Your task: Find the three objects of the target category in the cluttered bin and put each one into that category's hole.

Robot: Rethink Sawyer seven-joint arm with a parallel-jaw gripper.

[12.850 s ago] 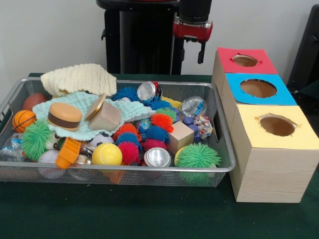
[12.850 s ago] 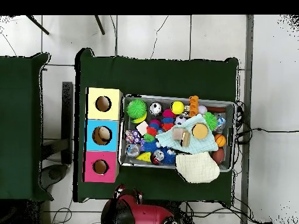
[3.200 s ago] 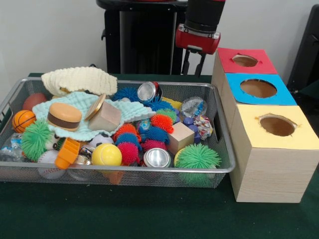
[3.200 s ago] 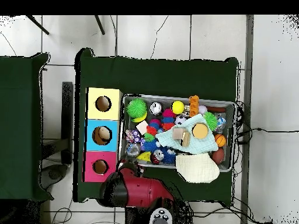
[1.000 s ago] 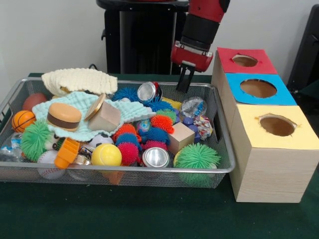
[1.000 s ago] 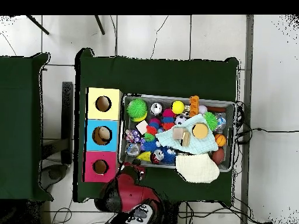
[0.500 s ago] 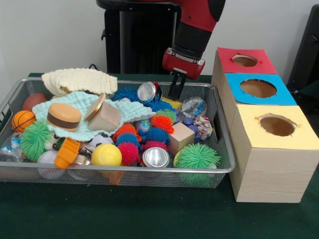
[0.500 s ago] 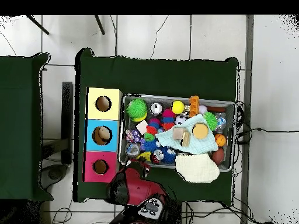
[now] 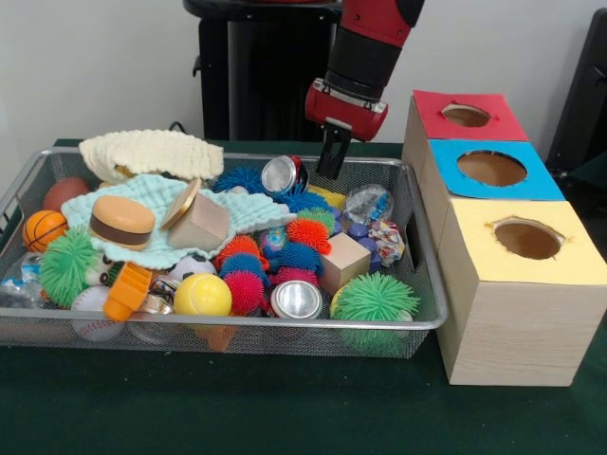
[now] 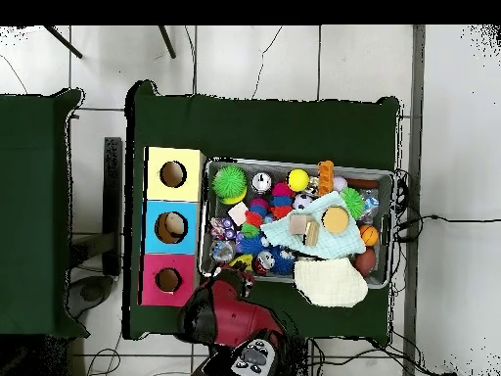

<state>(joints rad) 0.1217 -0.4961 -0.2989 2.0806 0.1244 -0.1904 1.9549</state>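
Your arm comes down over the far edge of the wire bin (image 9: 422,248), on the end nearest the boxes. The hand (image 9: 330,159) hangs just above the clutter, beside an upturned silver can (image 9: 281,173) near the bin's far rim; its two dark fingers look pressed close together with nothing between them. In the overhead view the hand (image 10: 235,279) sits at the bin's corner next to the red-topped box (image 10: 167,279).

You have three boxes in a row just beside the bin: red top, blue top (image 9: 491,169), yellow top (image 9: 526,240), each with a round hole.

In the bin: a second silver can (image 9: 298,299) near the front rim, a wooden cube (image 9: 343,260) at centre-right, a wooden block (image 9: 201,222) on the mint cloth (image 9: 243,212), a toy burger (image 9: 122,221), a yellow ball (image 9: 203,295), green spiky balls (image 9: 376,297), and a cream cloth (image 9: 150,151) draped over the far-left rim. You cannot tell the target category from these views.
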